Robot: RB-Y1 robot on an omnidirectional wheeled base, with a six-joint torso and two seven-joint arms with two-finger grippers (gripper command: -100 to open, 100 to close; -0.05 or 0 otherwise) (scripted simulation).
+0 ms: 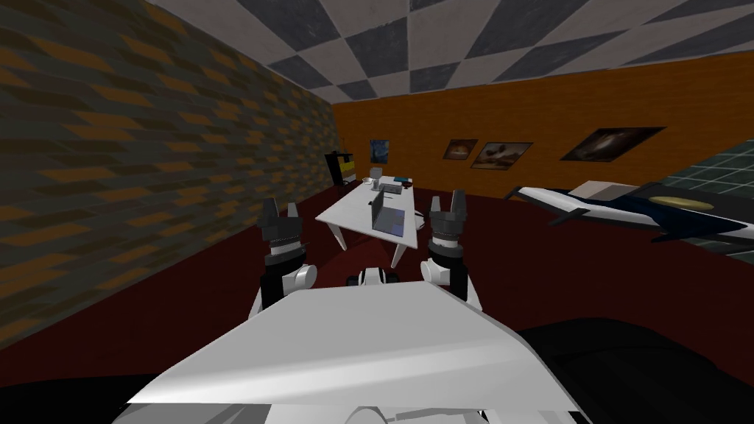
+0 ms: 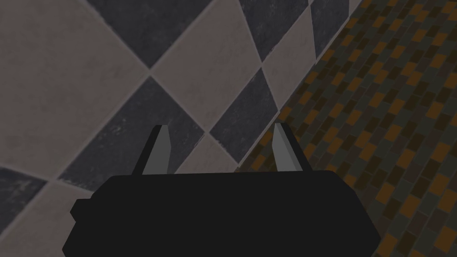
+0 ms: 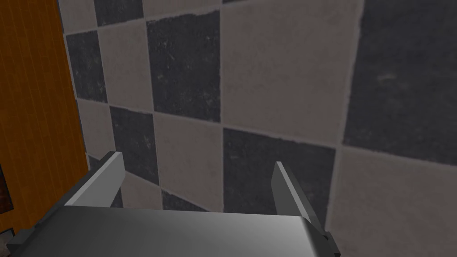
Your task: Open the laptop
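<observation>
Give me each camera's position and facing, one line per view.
Head view: on the head, facing forward-down at the laptop on the table; left gripper, right gripper raised.
Left wrist view: on the left hand, pointing up at the checkered ceiling; open fingers show.
Right wrist view: on the right hand, pointing up; open fingers show.
Shared: both wrist views see that ceiling.

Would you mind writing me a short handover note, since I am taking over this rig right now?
Left gripper: open, empty, raised with fingers pointing up.
Right gripper: open, empty, raised likewise.
Laptop: on the white table ahead, across the dark red floor, and probably beyond both arms' reach. Its lid looks partly raised, but it is too far off to be sure.
Done: nothing on the laptop yet.
Left: drive up to the table, then probably lift the lid fully with one gripper.
</observation>
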